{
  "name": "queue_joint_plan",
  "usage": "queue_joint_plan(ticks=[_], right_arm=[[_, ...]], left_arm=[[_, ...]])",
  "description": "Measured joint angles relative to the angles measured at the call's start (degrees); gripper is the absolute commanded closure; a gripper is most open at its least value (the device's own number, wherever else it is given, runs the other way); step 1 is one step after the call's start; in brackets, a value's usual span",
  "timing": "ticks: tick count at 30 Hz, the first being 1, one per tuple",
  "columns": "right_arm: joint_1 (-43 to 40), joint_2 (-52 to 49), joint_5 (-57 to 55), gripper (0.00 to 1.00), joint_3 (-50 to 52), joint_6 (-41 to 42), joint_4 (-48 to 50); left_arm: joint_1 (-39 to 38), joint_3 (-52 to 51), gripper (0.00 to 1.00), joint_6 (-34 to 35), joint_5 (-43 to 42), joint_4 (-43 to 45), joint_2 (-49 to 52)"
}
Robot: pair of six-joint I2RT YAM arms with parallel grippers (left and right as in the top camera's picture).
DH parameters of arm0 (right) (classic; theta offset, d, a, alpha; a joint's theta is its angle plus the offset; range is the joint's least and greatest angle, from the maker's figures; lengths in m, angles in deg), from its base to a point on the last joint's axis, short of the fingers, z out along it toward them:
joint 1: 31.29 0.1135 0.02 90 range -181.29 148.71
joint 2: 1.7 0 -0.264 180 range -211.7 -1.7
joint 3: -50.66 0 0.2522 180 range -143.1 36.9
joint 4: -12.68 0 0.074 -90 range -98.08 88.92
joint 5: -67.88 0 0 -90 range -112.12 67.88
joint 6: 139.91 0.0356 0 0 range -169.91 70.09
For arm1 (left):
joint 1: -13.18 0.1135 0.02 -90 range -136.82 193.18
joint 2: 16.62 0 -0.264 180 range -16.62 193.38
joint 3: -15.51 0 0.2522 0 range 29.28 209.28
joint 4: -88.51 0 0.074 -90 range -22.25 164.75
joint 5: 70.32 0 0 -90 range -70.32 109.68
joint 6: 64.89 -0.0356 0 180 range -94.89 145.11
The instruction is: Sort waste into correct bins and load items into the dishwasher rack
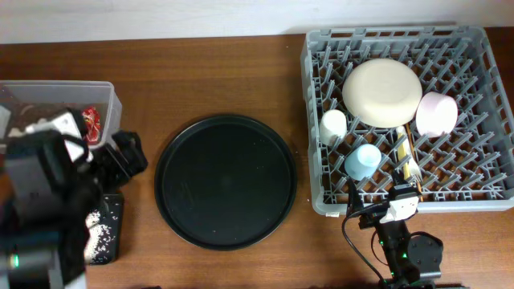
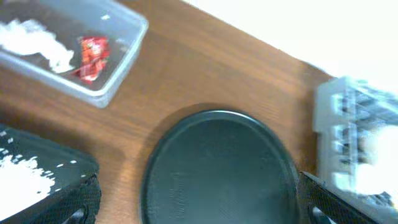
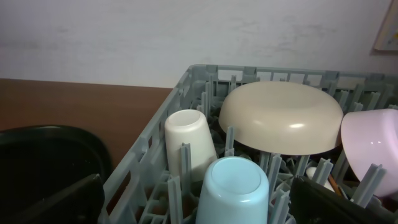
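The grey dishwasher rack (image 1: 482,48) (image 3: 155,134) holds the cream bowl (image 1: 381,91) (image 3: 280,115), pink bowl (image 1: 436,113) (image 3: 373,149), white cup (image 1: 332,126) (image 3: 188,140) and light blue cup (image 1: 362,160) (image 3: 233,190). A yellow knife (image 1: 401,148) and a thin stick (image 1: 412,156) lie beside them. My right gripper (image 1: 395,207) (image 3: 199,208) stands open at the rack's front edge, just short of the blue cup. The clear tub (image 1: 108,92) (image 2: 134,37) contains white napkins (image 2: 37,40) and the red wrapper (image 1: 91,120) (image 2: 92,53). Rice (image 1: 100,233) (image 2: 18,174) lies in the shallow black tray (image 1: 116,205) (image 2: 37,146). My left gripper (image 1: 132,154) (image 2: 199,211) hangs open, holding nothing, between the bins and the round tray.
A big round black tray (image 1: 226,181) (image 2: 217,168) (image 3: 43,155) lies bare on the brown table between the bins and the rack. My left arm covers part of the tub and the shallow tray in the overhead view. A pale wall runs behind the table.
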Motion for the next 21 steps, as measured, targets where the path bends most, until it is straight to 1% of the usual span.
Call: queue_joint_plan(ticks=[8, 11, 14, 17, 20, 21], right_arm=[[0.0, 0.0, 0.0, 0.01, 0.0, 0.0, 0.0], [0.0, 0.0, 0.0, 0.01, 0.0, 0.0, 0.0], [0.0, 0.0, 0.0, 0.02, 0.0, 0.1, 0.0], [0.0, 0.0, 0.0, 0.02, 0.0, 0.0, 0.0], [0.0, 0.0, 0.0, 0.02, 0.0, 0.0, 0.0], [0.0, 0.0, 0.0, 0.02, 0.0, 0.0, 0.0]], left_arm=[[-11.0, 0.0, 0.01, 0.0, -0.1, -0.9, -16.6], [-12.6, -0.2, 0.01, 0.0, -0.1, -0.8, -20.5], [-12.6, -5.0, 0.01, 0.0, 0.0, 0.3, -24.5], [-12.6, -15.4, 0.01, 0.0, 0.4, 7.1, -28.3], [-12.6, -29.1, 0.01, 0.0, 1.6, 18.3, -32.7], [-12.6, -34.0, 0.01, 0.0, 1.8, 24.5, -34.5]])
